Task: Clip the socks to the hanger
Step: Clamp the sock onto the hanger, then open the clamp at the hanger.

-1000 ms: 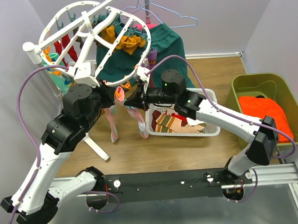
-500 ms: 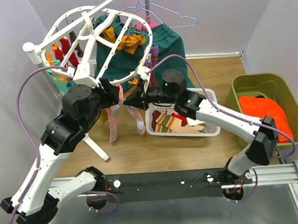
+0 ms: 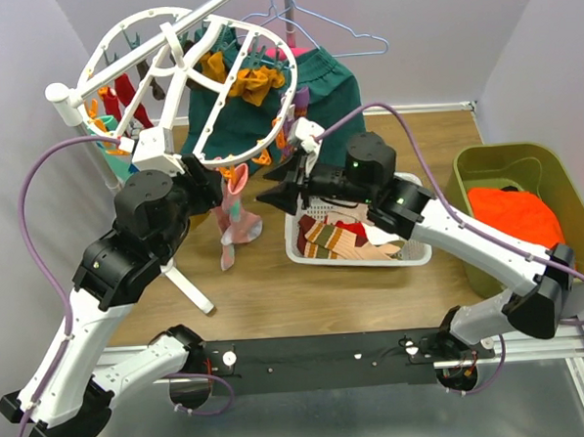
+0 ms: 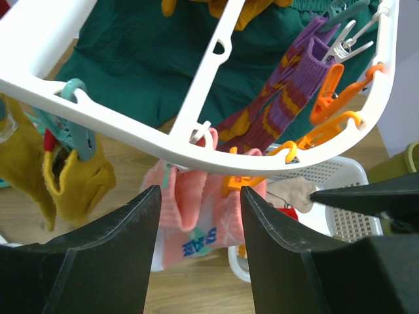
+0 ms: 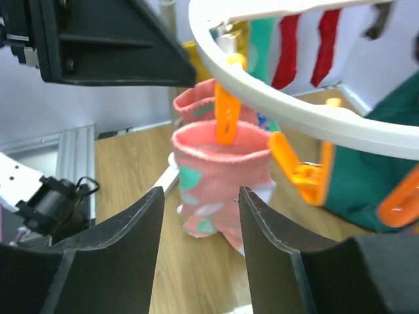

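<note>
The hanger [image 3: 182, 77], a white oval lattice frame with orange and teal clips, hangs tilted at the back left. Two pink socks [image 3: 235, 217] with teal marks dangle from clips on its near rim. My left gripper [image 3: 207, 179] sits just left of them and my right gripper [image 3: 276, 190] just right; both are open and hold nothing. The left wrist view shows the pink socks [image 4: 190, 216] beyond my open left gripper [image 4: 200, 196], under the rim [image 4: 131, 131]. An orange clip [image 5: 224, 118] pinches a pink sock [image 5: 222, 176] past my right gripper [image 5: 200, 196]. Mustard [image 3: 255, 81] and red socks [image 3: 129, 100] hang further back.
A white mesh basket [image 3: 363, 261] with more socks [image 3: 337, 238] stands right of centre. A green bin [image 3: 564, 180] with an orange cloth [image 3: 512, 217] is at the far right. A dark green garment [image 3: 329, 79] and wire hangers [image 3: 331, 26] hang behind. The stand's white leg [image 3: 188, 288] crosses the floor.
Both grippers have opened and let go at the hanger's near rim. The right arm has pulled back to the right. The pink socks now hang freely from the clips.
</note>
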